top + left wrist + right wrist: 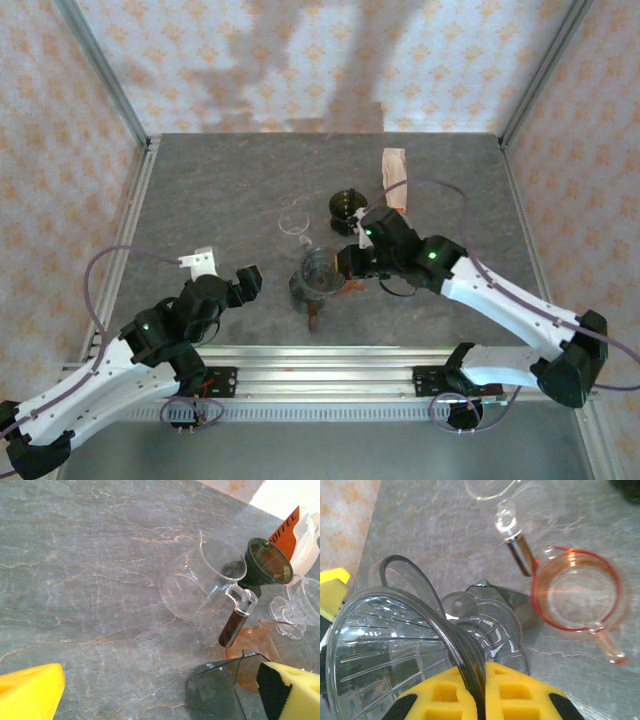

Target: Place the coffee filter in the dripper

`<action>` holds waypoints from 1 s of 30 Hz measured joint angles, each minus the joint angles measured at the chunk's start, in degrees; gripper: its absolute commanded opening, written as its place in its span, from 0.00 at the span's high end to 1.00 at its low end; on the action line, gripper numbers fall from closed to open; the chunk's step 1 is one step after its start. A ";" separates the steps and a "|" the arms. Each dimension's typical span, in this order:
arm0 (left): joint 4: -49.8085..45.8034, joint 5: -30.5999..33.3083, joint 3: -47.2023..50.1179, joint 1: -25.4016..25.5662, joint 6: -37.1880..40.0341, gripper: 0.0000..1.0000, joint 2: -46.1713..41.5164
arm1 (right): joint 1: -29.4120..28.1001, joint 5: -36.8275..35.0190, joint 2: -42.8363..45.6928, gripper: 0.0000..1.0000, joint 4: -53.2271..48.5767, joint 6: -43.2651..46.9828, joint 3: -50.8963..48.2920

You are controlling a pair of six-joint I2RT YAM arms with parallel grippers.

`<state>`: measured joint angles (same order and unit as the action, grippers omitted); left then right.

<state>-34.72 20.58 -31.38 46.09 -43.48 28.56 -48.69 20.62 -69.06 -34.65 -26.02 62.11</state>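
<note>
Top external cam first: the coffee filter pack sits at the far side of the table, standing upright and not touched by either arm. As far as I can tell no filter has been pulled out of it yet.

The clear ribbed dripper is nearer the middle. On the right wrist cam it's tipped, with its mouth facing left of frame. The right gripper is clamped down on the dripper's rim. The dripper's base is lifted off the table.

A pink measuring cup stands just beside it. A glass carafe and a dark cone are a bit further back, toward the filter pack.

The left gripper hangs low on the near-left with its fingers spread wide and nothing in them.

My read is that we're at the "get the dripper sorted" step, and the filter part hasn't started. The dripper needs to end up upright and steady with its mouth up. Then someone has to go get a filter.

The pack is on the right arm's side, just beyond its wrist, so the free left arm would have to reach across all that glassware. It's probably cleaner to set the dripper down and send the right arm. Pinching a single thin paper out of the pack will be the fiddly bit.
</note>
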 measured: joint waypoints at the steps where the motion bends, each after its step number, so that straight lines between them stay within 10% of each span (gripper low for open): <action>1: -0.44 0.11 -0.04 0.00 -0.02 0.00 -0.26 | -0.94 -0.11 -1.42 1.00 -0.02 0.20 0.74; 30: -2.14 0.98 -0.02 0.00 -0.04 0.00 -1.97 | -2.54 -1.33 -12.87 0.93 0.59 0.55 4.39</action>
<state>-36.86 21.56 -31.40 46.09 -43.53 26.59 -51.22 19.29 -81.93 -34.06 -25.47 66.50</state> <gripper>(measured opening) 0.996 0.073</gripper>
